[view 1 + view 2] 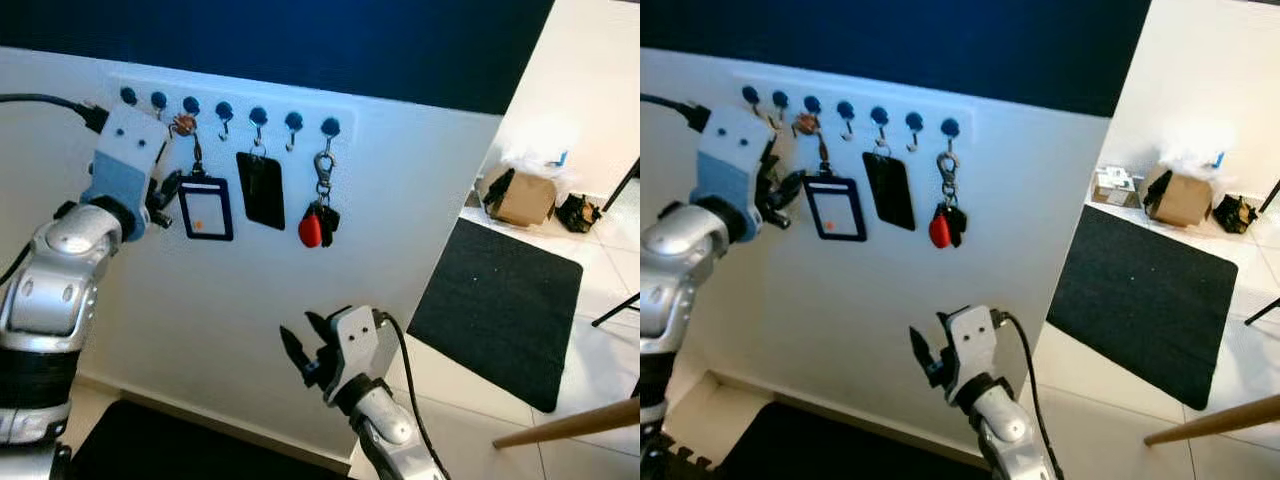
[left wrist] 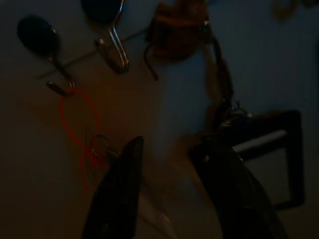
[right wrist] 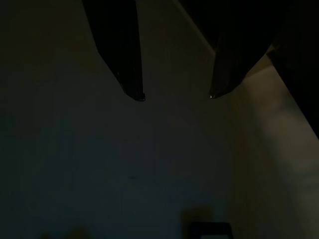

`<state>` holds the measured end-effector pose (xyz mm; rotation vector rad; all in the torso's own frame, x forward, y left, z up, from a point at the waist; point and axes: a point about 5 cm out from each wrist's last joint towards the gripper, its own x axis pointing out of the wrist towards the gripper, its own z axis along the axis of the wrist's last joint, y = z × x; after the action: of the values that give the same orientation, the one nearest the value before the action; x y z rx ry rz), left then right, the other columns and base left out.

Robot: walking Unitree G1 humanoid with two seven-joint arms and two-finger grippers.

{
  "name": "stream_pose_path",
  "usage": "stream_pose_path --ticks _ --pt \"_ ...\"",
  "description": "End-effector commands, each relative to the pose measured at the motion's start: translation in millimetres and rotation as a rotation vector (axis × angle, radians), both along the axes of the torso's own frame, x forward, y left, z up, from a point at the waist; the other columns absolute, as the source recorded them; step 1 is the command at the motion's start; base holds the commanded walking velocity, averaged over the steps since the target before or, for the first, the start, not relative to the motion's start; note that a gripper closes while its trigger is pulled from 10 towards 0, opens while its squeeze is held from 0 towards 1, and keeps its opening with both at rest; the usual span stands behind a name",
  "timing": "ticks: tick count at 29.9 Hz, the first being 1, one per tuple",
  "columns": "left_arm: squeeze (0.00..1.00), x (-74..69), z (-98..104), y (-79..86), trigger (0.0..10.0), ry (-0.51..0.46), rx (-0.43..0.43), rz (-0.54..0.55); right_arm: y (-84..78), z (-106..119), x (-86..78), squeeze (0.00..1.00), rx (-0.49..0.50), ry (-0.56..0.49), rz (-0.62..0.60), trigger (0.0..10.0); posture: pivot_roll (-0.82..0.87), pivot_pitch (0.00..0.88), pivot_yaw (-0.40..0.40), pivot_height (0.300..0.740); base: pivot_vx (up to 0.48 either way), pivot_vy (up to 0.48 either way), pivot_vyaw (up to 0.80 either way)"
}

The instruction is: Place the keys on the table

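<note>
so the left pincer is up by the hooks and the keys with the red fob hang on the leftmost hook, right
Not quite. The left pincer is up by the hooks, but the keys with the red fob hang on the rightmost hook of the row, not the leftmost. The left eye view shows this, with a badge holder and a black card hanging between.

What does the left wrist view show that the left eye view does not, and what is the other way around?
Only the left wrist view shows a thin red loop hanging from a hook, just ahead of the left gripper's open fingers. Only the left eye view shows the keys with a red fob, the black card, the right gripper held low and open, the black mat and a box. Both show the hooks and the framed badge.
</note>
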<state>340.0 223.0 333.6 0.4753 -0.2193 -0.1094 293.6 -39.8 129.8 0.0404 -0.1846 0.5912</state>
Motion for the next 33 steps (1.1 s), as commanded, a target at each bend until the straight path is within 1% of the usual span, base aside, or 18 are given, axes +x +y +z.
stream_pose_path --ticks 1,4,9,10,14,15,17,18,19,20,21,23,27,28,33 --pt "0.0 4.6 -4 -5.9 10.0 0.013 0.0 -0.031 1.7 -3 -2.9 0.0 0.02 0.015 0.001 10.0 0.27 0.162 -0.023 0.74 0.0 0.0 0.0" --pt "0.0 12.4 -5 -3.7 10.0 0.045 -0.017 -0.056 0.5 -3 -2.1 0.0 0.02 0.013 -0.006 10.0 0.26 0.158 -0.019 0.74 0.0 0.0 0.0" --pt "0.0 15.7 -2 -1.1 10.0 0.038 -0.018 -0.066 -0.5 -3 -2.0 0.0 0.02 0.011 -0.01 10.0 0.26 0.153 -0.018 0.74 0.0 0.0 0.0" --pt "0.0 16.6 -2 -1.2 9.8 0.039 -0.019 -0.071 -0.5 -3 -2.1 0.0 0.02 0.011 -0.01 10.0 0.26 0.153 -0.018 0.74 0.0 0.0 0.0" --pt "0.0 16.8 -3 -1.9 9.9 0.045 -0.014 -0.086 -0.3 -3 -2.3 0.0 0.02 0.01 -0.009 10.0 0.26 0.152 -0.021 0.74 0.0 0.0 0.0" --pt "0.0 16.9 -4 -1.9 9.2 0.05 -0.011 -0.097 0.1 -3 -2.3 0.0 0.02 0.01 -0.008 10.0 0.26 0.152 -0.022 0.74 0.0 0.0 0.0" --pt "0.0 17.0 -5 -1.4 7.5 0.054 -0.011 -0.102 0.3 -2 -2.0 0.0 0.02 0.008 -0.006 10.0 0.26 0.151 -0.024 0.74 0.0 0.0 0.0" --pt "0.0 17.3 -6 -1.4 7.5 0.054 -0.011 -0.104 0.1 -2 -1.9 0.0 0.019 0.008 -0.005 10.0 0.26 0.152 -0.025 0.74 0.0 0.0 0.0" --pt "0.0 17.5 -6 -1.8 4.9 0.056 -0.016 -0.111 0.0 -2 -1.7 0.0 0.019 0.008 -0.005 10.0 0.26 0.152 -0.026 0.74 0.0 0.0 0.0" --pt "0.0 17.6 -6 -2.1 4.5 0.057 -0.02 -0.117 0.1 -2 -1.6 0.0 0.019 0.007 -0.004 10.0 0.26 0.152 -0.026 0.74 0.0 0.0 0.0" --pt "0.0 17.6 -6 -2.1 4.5 0.057 -0.02 -0.117 0.1 -2 -1.6 0.0 0.019 0.007 -0.004 10.0 0.26 0.152 -0.026 0.74 0.0 0.0 0.0" --pt "0.0 17.8 -7 -4.2 3.7 0.059 -0.029 -0.138 0.2 -2 -1.2 0.0 0.017 0.007 -0.001 10.0 0.26 0.152 -0.029 0.74 0.0 0.0 0.0" --pt "0.0 18.2 -6 -6.2 3.8 0.059 -0.033 -0.151 0.2 -2 -1.0 0.0 0.017 0.007 -0.001 10.0 0.26 0.153 -0.029 0.74 0.0 0.0 0.0" --pt "0.0 18.4 -6 -7.1 2.9 0.057 -0.035 -0.154 0.3 -2 -1.0 0.0 0.017 0.007 -0.001 10.0 0.26 0.154 -0.028 0.74 0.0 0.0 0.0" --pt "0.0 19.0 -5 -8.2 2.8 0.052 -0.037 -0.16 0.6 -2 -0.9 0.0 0.017 0.008 -0.001 10.0 0.26 0.154 -0.025 0.74 0.0 0.0 0.0"
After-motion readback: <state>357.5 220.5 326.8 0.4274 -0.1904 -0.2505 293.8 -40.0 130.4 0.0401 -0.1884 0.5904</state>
